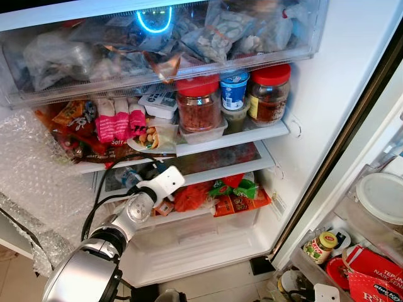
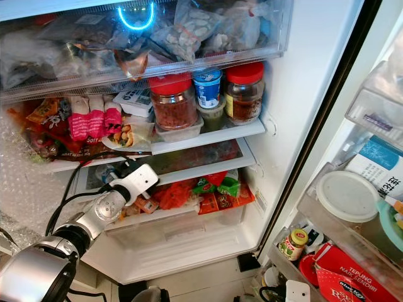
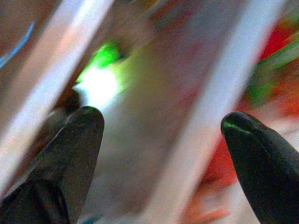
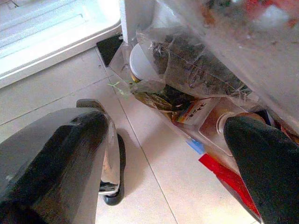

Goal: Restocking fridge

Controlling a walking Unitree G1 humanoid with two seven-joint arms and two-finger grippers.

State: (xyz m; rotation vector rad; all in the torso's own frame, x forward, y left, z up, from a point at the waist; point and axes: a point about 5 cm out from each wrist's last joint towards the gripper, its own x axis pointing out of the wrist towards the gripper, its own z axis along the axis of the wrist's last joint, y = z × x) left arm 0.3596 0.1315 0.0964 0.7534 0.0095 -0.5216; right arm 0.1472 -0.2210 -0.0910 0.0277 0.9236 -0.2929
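Reaching into the open fridge (image 1: 327,107), the left gripper (image 3: 161,128) sits at the front of the clear lower drawer (image 1: 208,229), its two black fingers (image 3: 70,149) spread wide with nothing between them; its wrist view is blurred, showing only pale bars and red and green smears just ahead. Furthest left, crinkled bubble wrap (image 1: 34,170) hangs beside the shelves. On the shelf above the arm lie pink packets (image 1: 116,119) and a bag of snacks (image 1: 148,138), then a red-lidded jar (image 1: 198,104) standing on a clear tub, a blue yoghurt cup (image 1: 234,91) and a second red-lidded jar (image 1: 269,93). A clear top drawer (image 1: 157,44) over them is packed with bags. In the lower drawer, just right of the gripper, lie orange and green snack bags (image 1: 230,195). Further right, the door bins hold a white round lid (image 1: 380,198), a small yellow-capped jar (image 1: 320,246) and a red packet (image 1: 371,270). The right gripper (image 4: 163,140) hangs low over the tiled floor (image 4: 154,186) near the door bins, its fingers wide apart and empty
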